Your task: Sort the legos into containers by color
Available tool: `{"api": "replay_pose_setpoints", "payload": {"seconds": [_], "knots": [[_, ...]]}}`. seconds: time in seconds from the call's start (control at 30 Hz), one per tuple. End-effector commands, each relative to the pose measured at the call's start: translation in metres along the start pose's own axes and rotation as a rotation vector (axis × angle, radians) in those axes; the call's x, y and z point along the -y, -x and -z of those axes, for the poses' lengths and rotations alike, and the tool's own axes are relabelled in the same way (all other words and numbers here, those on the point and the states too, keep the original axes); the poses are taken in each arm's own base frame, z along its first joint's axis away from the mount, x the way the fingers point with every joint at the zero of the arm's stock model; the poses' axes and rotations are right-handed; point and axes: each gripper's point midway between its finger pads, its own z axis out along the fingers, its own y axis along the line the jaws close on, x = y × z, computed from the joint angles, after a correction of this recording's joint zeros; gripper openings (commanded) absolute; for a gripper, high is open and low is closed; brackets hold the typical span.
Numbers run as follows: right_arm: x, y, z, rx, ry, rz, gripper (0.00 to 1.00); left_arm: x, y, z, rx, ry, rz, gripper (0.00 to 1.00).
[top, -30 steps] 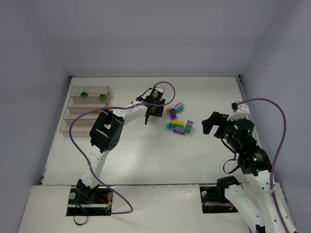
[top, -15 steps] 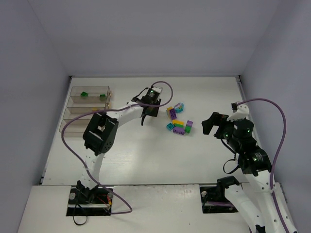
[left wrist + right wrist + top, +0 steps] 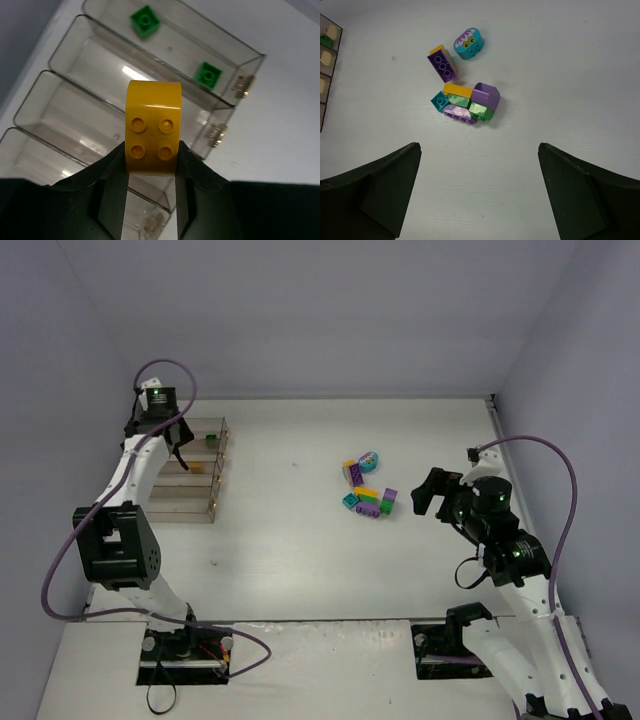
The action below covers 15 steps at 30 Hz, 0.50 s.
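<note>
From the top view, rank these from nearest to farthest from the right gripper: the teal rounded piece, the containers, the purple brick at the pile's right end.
1. Purple brick, right end of the pile, nearest the right gripper.
2. Teal rounded piece, at the pile's far edge.
3. Containers, across the table on the left.

Right tool [image 3: 479, 148] fingers [image 3: 375, 195] spread wide, nothing between. White counter [image 3: 560, 75] below. Legos bunched mid-frame, touching: yellow brick [image 3: 457, 90], purple block [image 3: 486, 95], small teal brick [image 3: 440, 100], green brick [image 3: 481, 111], lilac brick [image 3: 459, 113]. Long purple brick [image 3: 442, 66] just beyond. Rounded teal piece [image 3: 469, 43] beside it. Containers' edge [image 3: 327, 50] at left margin.
</note>
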Motion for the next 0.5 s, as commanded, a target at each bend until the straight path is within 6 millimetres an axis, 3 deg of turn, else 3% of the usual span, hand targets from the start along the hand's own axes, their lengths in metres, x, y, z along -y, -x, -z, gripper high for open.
{"api": "replay_pose_setpoints", "payload": {"seconds": [0.0,0.13,0.23,0.27,0.33,0.47], "knots": [[-0.009,0.032,0.003,0.094,0.029,0.011,1.0,-0.019,0.005,0.001,-0.021,0.045,0.069,0.03],[-0.008,0.029,0.003,0.092,0.025,0.01,1.0,-0.051,0.019,-0.02,-0.038,0.132,0.172,0.03],[-0.006,0.028,0.004,0.095,0.018,0.004,1.0,-0.06,0.02,-0.035,-0.057,0.158,0.257,0.04],[-0.006,0.027,0.003,0.094,0.018,0.003,1.0,-0.059,0.027,-0.036,-0.047,0.157,0.274,0.04],[-0.005,0.026,0.003,0.094,0.013,0.003,1.0,-0.061,0.02,-0.048,-0.082,0.193,0.31,0.05],[-0.003,0.026,0.004,0.099,0.007,-0.001,1.0,-0.055,0.025,-0.061,-0.097,0.212,0.383,0.06]]}}
